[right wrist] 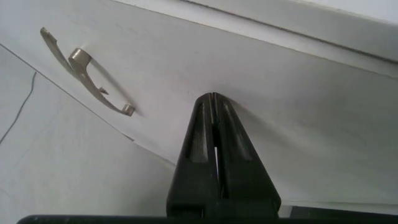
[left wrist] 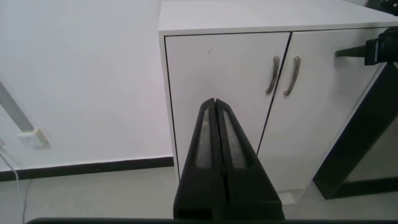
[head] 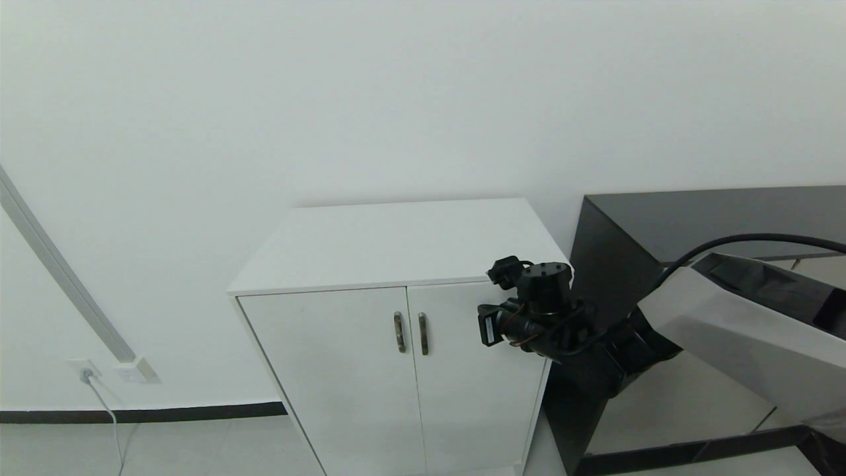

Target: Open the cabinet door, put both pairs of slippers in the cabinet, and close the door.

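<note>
- Right claw (right wrist: 215, 98) first: we see its two fingers pressed together with nothing between them. Its tip is close up against the face of the right door (right wrist: 298, 106), near the door's upper edge and off to one side of the handles (right wrist: 99, 84). We cannot tell whether the tip touches the panel.
- Our left claw (left wrist: 215, 102) is likewise pressed together and empty. It points at the left door (left wrist: 224, 81) and is well apart from it.
- We find the white cabinet (head: 390, 241) on the floor (head: 165, 449) against the white wall (head: 396, 99). The left door is closed, the right one is slightly ajar, and the two metal handles stand upright side by side at the middle seam.
- Just beside the cabinet, on our right, stands a black table (head: 694, 218).
- Low on the wall to our left is a wall socket (head: 84, 370) with a cable (head: 112, 423) plugged in, below a slanted white conduit (head: 59, 271).
</note>
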`<state>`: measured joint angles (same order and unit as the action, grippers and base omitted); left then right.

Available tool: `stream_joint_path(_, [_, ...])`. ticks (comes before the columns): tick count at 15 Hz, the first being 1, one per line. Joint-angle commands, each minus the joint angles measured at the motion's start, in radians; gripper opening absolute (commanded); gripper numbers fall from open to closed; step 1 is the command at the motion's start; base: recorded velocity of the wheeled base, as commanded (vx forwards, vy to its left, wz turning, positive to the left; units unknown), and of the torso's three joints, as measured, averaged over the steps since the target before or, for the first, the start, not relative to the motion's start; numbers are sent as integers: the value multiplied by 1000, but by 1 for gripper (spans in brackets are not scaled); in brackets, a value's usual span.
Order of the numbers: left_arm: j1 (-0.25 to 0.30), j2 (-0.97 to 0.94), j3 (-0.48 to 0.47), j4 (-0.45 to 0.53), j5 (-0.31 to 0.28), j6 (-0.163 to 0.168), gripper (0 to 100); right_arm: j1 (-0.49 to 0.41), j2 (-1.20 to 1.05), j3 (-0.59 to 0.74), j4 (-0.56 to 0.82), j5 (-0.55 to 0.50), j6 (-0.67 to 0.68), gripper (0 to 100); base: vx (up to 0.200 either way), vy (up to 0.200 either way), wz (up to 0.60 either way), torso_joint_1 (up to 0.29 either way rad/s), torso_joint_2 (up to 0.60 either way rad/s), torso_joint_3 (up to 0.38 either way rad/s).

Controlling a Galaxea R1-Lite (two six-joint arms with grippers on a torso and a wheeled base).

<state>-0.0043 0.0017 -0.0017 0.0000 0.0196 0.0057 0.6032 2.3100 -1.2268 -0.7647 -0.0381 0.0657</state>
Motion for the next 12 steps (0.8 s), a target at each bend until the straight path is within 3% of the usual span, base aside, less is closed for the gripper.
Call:
stream_joint_path(1, [0, 0, 0, 0, 0, 0, 0, -5, 11, -19, 5, 0, 0, 0, 0, 0, 0, 0, 0, 0])
stream_joint_path(9, [0, 0, 2, 0, 2, 0, 0, -6, 5, -20, 10, 0, 0, 0, 0, 0, 0, 0, 0, 0])
stream_joint_path(12, [0, 0, 0, 0, 0, -10, 0, 4, -72, 84, -15, -6, 2, 0, 0, 0, 0, 0, 0, 0])
